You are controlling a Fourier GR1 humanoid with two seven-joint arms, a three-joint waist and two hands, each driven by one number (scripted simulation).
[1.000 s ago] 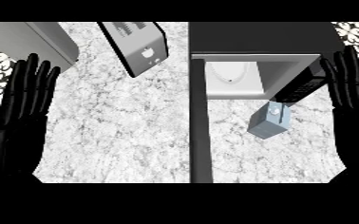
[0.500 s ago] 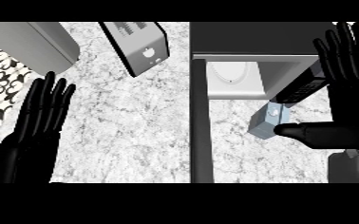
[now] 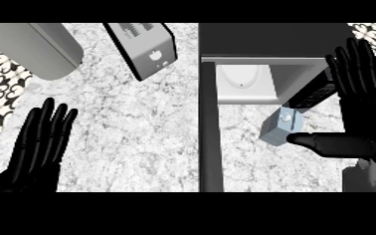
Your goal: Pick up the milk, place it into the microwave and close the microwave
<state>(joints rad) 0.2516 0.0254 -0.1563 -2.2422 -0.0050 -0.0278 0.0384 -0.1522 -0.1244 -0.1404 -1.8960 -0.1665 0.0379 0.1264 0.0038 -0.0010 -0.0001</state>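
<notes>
The milk (image 3: 281, 127), a small pale-blue carton, stands on the marble counter just in front of the open microwave (image 3: 272, 40). Inside the microwave a white turntable plate (image 3: 242, 77) shows. Its dark door (image 3: 209, 139) stands open, running toward me as a narrow strip left of the carton. My right hand (image 3: 345, 144) is open to the carton's right, fingers straight up along the microwave's right side. Its thumb points left, with the tip at the carton's near right corner. My left hand (image 3: 40, 144) rests open at the lower left, fingers up.
A toaster (image 3: 143, 47) lies tilted at the back centre, left of the microwave. A grey rounded appliance (image 3: 40, 47) sits at the back left. The open door splits the counter (image 3: 132, 129) into a left and a right part.
My right hand has come in from the right edge and lowered beside the milk, its thumb stretching left up to the carton. The left hand has shifted slightly inward.
</notes>
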